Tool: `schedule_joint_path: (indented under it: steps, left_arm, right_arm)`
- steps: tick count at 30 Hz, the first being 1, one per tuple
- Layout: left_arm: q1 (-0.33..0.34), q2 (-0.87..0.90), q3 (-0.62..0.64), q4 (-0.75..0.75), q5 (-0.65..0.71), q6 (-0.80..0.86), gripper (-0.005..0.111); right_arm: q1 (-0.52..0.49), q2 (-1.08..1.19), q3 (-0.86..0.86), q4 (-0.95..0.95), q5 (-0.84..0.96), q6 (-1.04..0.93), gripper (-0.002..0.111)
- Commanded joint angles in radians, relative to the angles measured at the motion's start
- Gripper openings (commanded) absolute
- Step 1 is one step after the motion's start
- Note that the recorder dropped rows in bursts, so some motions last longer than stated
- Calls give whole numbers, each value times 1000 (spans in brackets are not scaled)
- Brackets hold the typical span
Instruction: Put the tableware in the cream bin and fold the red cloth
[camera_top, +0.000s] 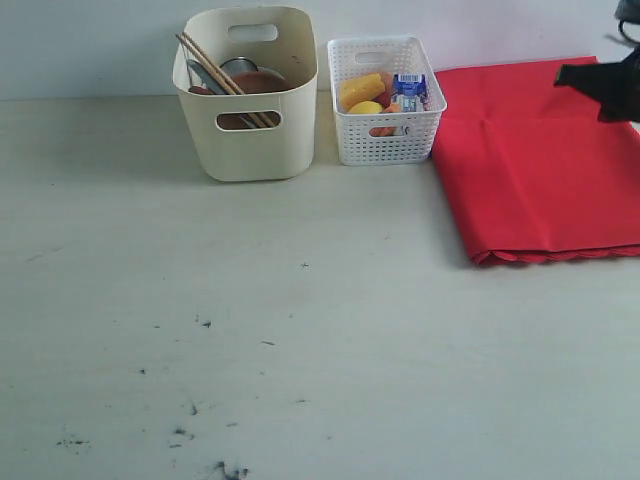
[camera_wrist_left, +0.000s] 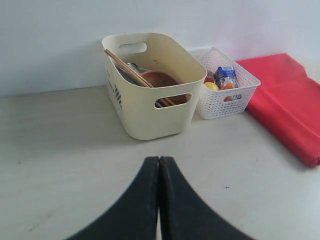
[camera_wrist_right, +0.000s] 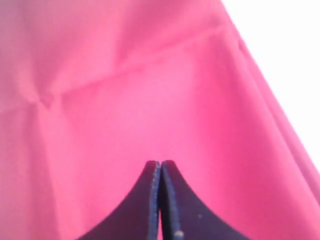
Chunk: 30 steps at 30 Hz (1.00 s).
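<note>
Hovering over the large bright red rectangular cloth (camera_top: 545, 160), the right claw (camera_wrist_right: 160, 164) is seen with its jaws pressed fully together and nothing held between them; whether its tips touch the fabric cannot be told. The cloth is found lying flat at the right of the pale table (camera_top: 300, 350), apparently doubled over, with its scalloped hem (camera_top: 560, 257) on the near side. The tableware is judged to be stowed: a pair of wooden chopsticks (camera_top: 215, 68) and a round brown bowl (camera_top: 262, 80) are seen inside the tall cream plastic bin (camera_top: 250, 135) at the rear, the other pieces being largely hidden. The chief risk is judged to be rucking: should the closed claw be drawn sideways while low, the upper layer could be dragged and the fold spoiled. A second risk lies at the cloth's left edge, where the small white lattice basket (camera_top: 385, 130) stands just beside it and could be knocked by a leftward sweep. The cloth's right side runs out of the exterior view, so the table edge there cannot be judged. The left claw (camera_wrist_left: 159, 161), likewise closed and empty, is held over bare table short of the bin, with wide open room on the near and left sides.
</note>
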Motion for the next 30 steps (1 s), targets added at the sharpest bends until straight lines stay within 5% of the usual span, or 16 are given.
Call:
schedule_joint_path:
  steps: [1, 10, 20, 23, 26, 30]
  left_arm:
    - [2, -112, 104, -100, -77, -7, 1]
    - [2, -294, 236, -177, 62, -13, 1]
    - [0, -337, 247, -177, 106, -13, 1]
    - [81, -467, 272, -169, 105, 12, 1]
    - [197, -572, 321, -153, -57, 122, 1]
    - [217, -572, 398, -155, -341, 136, 1]
  right_arm:
    - [-3, -146, 23, 25, 13, 0, 0]
    - [-3, -432, 231, 67, 13, 0, 0]
    - [-3, -510, 237, 70, 68, -2, 0]
    - [-3, -510, 237, 70, 70, -2, 0]
    - [-3, -510, 237, 70, 70, -2, 0]
    - [-3, -510, 237, 70, 74, -2, 0]
